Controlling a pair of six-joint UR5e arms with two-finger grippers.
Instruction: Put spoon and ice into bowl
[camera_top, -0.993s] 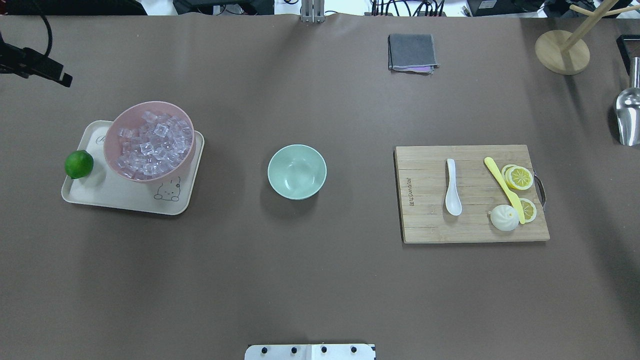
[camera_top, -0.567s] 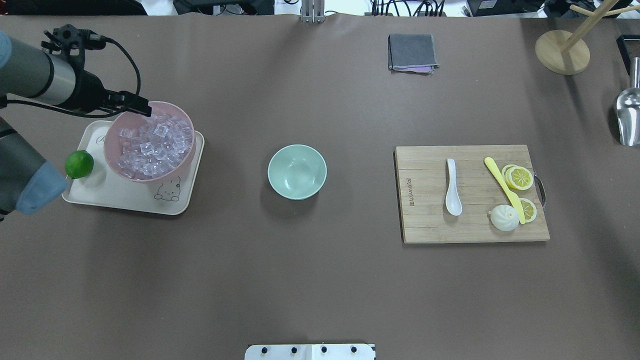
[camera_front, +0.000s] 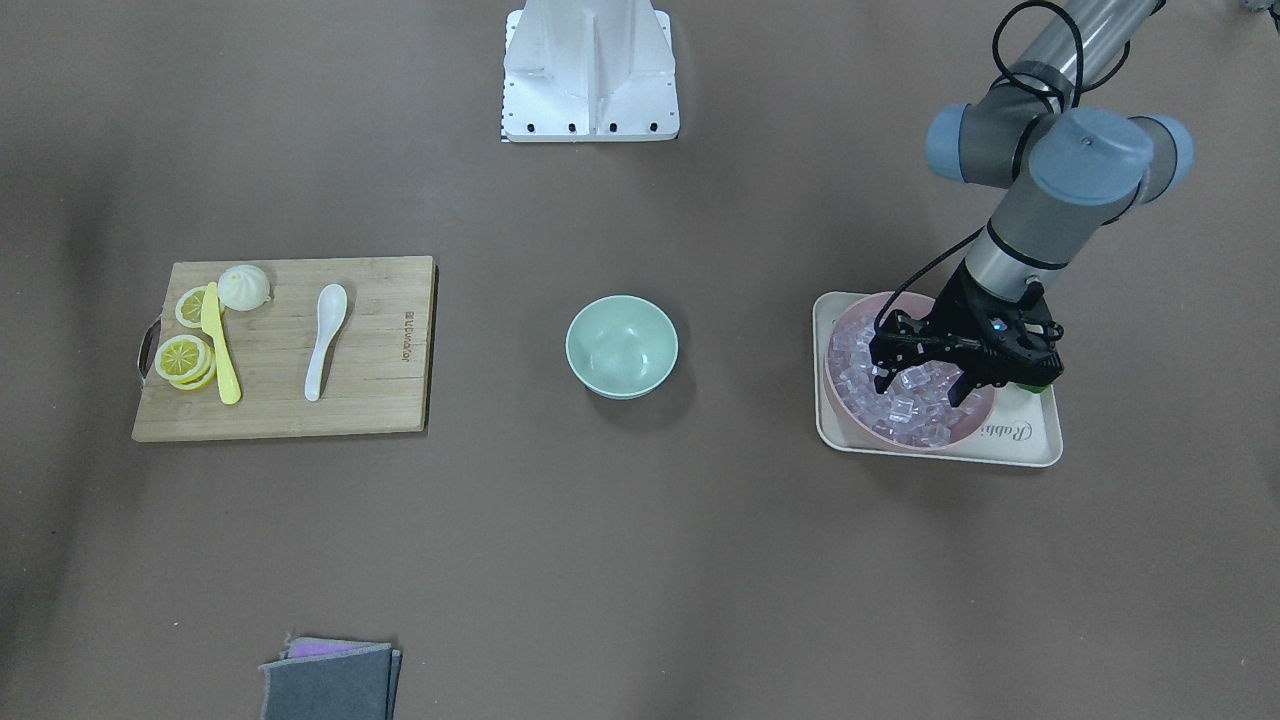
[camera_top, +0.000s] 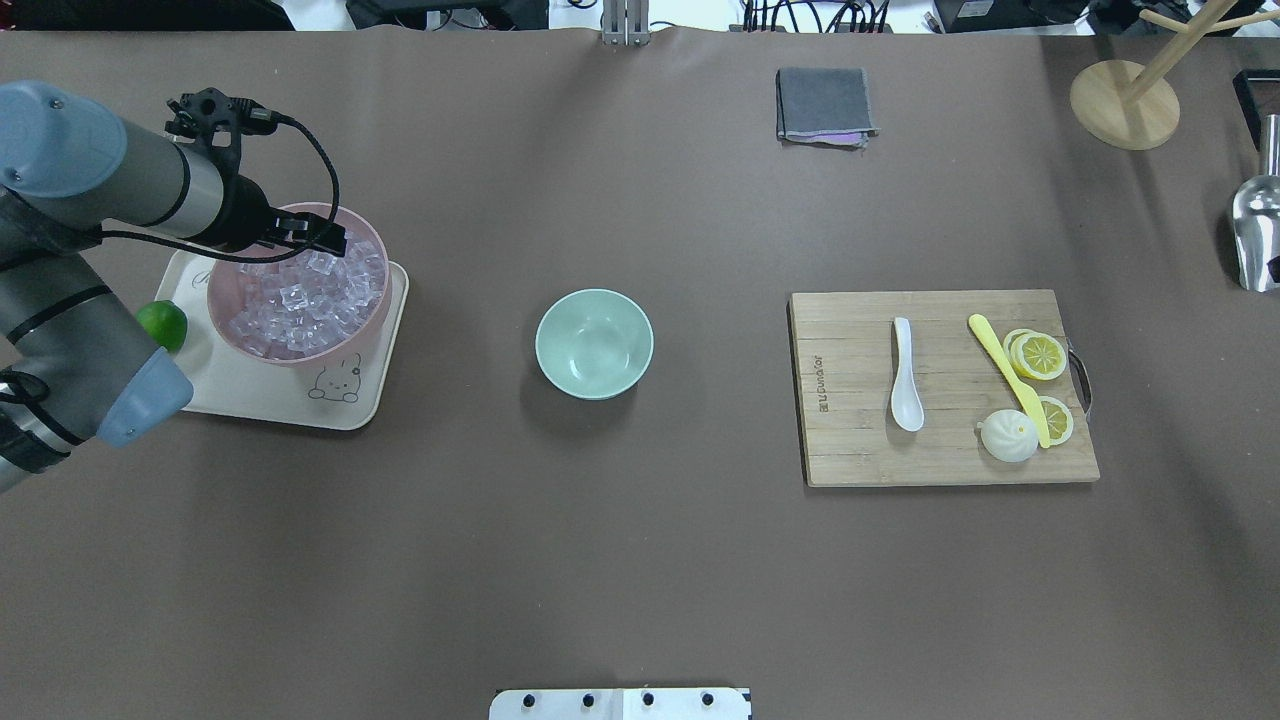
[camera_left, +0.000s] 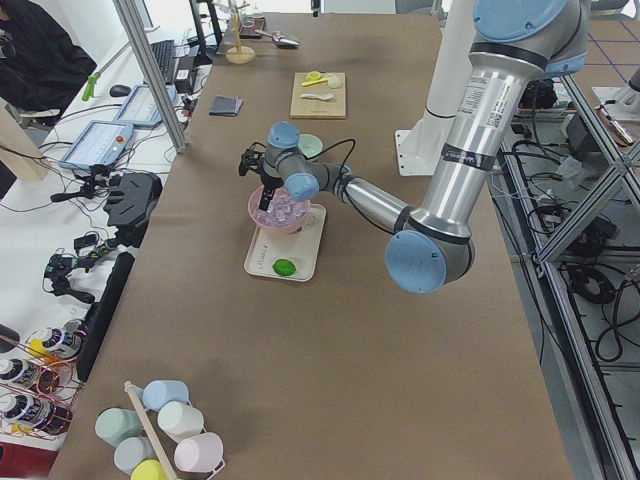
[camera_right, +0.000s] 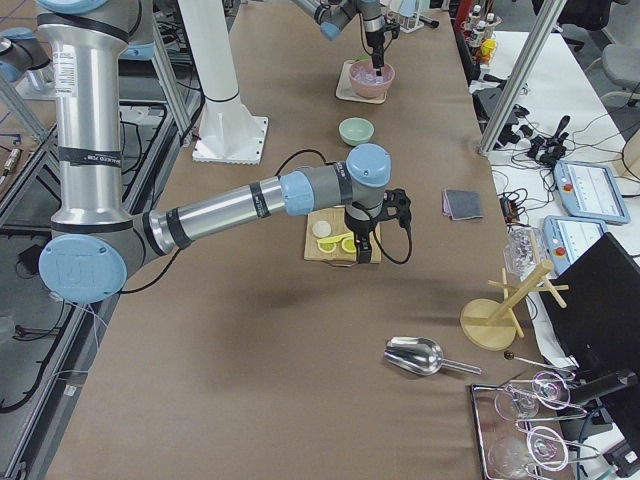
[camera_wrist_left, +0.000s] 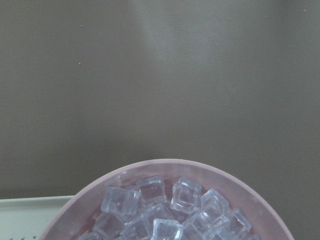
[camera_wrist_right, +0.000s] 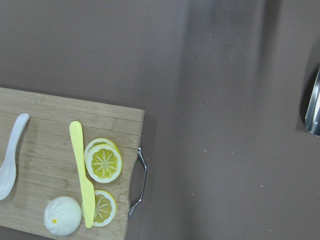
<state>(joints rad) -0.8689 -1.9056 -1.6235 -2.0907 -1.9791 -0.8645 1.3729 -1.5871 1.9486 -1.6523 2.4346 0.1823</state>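
the left gripper (camera_front: 920, 388) hangs with its fingers spread apart just over the ice (camera_top: 305, 300) heaped in the pink bowl (camera_top: 300, 357). the mint bowl (camera_top: 594, 343) sits mid-table. the spoon (camera_top: 906, 380) lies on the cutting board (camera_top: 850, 440); the right gripper (camera_right: 362, 248) hovers above that board, empty, and i cannot tell whether it is open or closed.

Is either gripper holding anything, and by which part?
Left gripper hangs open above the ice in the pink bowl, gripping nothing. Right gripper is above the cutting board, holding nothing; cannot tell whether it is open or closed.
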